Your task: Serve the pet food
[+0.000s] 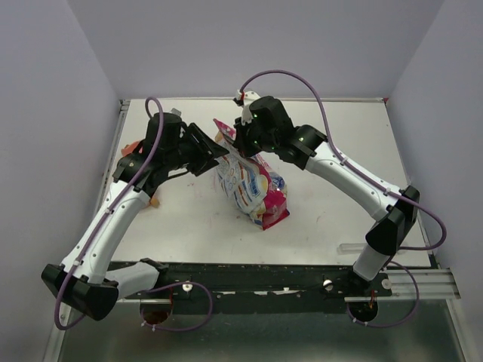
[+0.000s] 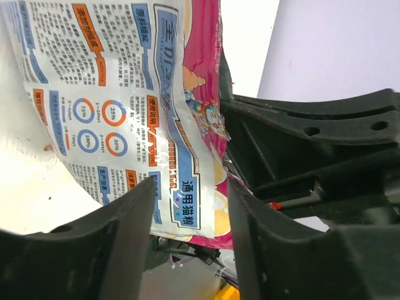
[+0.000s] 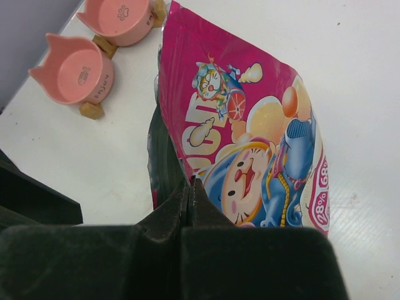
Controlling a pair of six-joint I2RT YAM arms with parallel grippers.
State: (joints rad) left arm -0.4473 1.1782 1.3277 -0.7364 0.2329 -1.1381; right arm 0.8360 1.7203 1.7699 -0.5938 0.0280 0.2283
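Bag (image 1: 253,185) is standing at the middle of the tabletop (image 1: 189,219), leaning, with its top towards the far edge and its pink bottom corner towards the near edge. Pet food itself is not showing; the bag is hiding any contents.

Right pincer (image 3: 189,185) is clamping the bag's upper edge, fingers pressed together with the pink foil between them. The printed cartoon face of the bag is hanging below that grip in the right wrist view.

Left pincer (image 2: 190,195) is standing partly open, at a moderate gap. The bag's white printed side and pink edge are sitting in that gap. Whether either finger is touching the foil cannot be told. In the top view both pincers are meeting at the bag's top, the left one coming from the left-edge side, the right one from the right-edge side.

Two pink bowls (image 3: 74,70) are resting on wooden feet near the left edge, well apart from the bag and just beside each other.
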